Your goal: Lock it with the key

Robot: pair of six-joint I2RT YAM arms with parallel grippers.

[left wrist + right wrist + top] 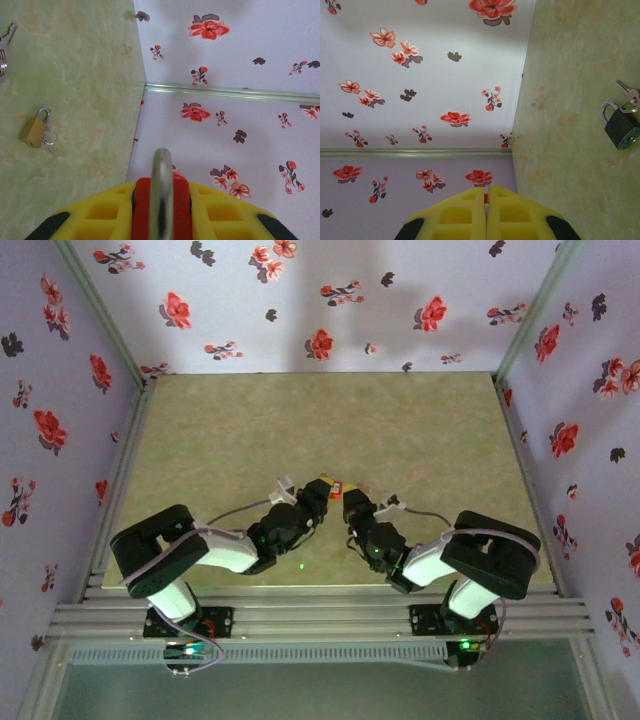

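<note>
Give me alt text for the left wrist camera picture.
The left gripper clamps a red padlock, its silver shackle pointing toward the camera. A small brass padlock with keys lies on the green table, flowered walls beyond.

So the red padlock [143,212] is clamped upright between the yellow fingers [100,215] of the left gripper [161,192], red body sunk between the pads. Its silver shackle [161,175] sticks up edge-on, so I can't tell if it's latched. From above it's just a red speck held up off the worktop, around the middle and a bit toward the near edge. The right gripper [486,192] is pinched shut right next to it. Can't tell if the key's in there, too tiny.
</note>
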